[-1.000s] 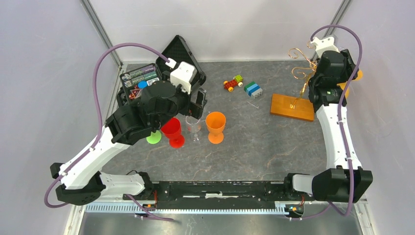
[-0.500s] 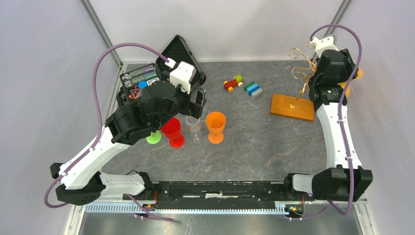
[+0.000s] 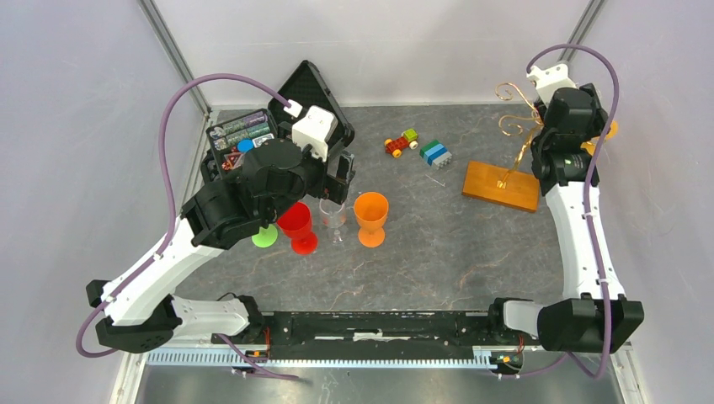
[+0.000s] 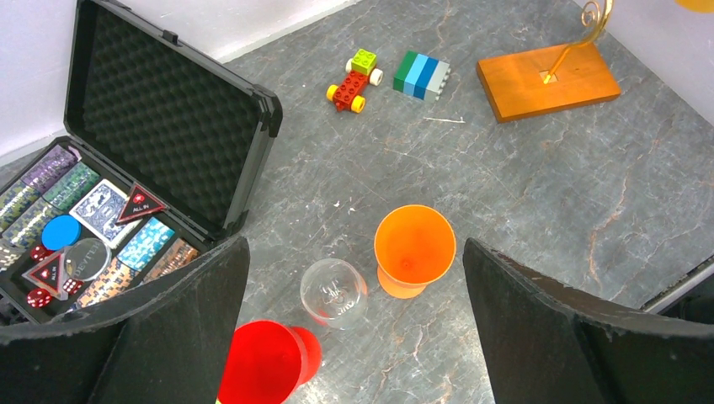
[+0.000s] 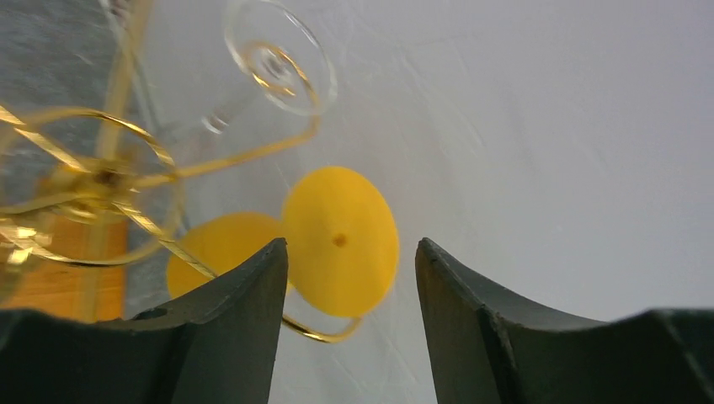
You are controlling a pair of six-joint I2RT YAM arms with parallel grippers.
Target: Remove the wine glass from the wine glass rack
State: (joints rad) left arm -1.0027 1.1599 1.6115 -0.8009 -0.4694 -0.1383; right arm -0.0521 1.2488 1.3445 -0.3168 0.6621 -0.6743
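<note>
Top view: the right arm (image 3: 581,219) covers most of the yellow glass (image 3: 612,129); only a sliver shows at the wrist's 3 o'clock. Green cup (image 3: 264,238) half under the left arm (image 3: 253,189).

Left wrist view: rack (image 4: 547,80) cut by the top edge, red cup (image 4: 261,362) by the bottom.

Right wrist view: rack wires and clear glass (image 5: 278,63) at 12 o'clock blurred.

My left arm (image 3: 160,269) and right arm (image 3: 578,227) have white links and black joints. A purple cable (image 3: 227,77) loops over each. My fingers (image 4: 539,328) are matte black.
</note>
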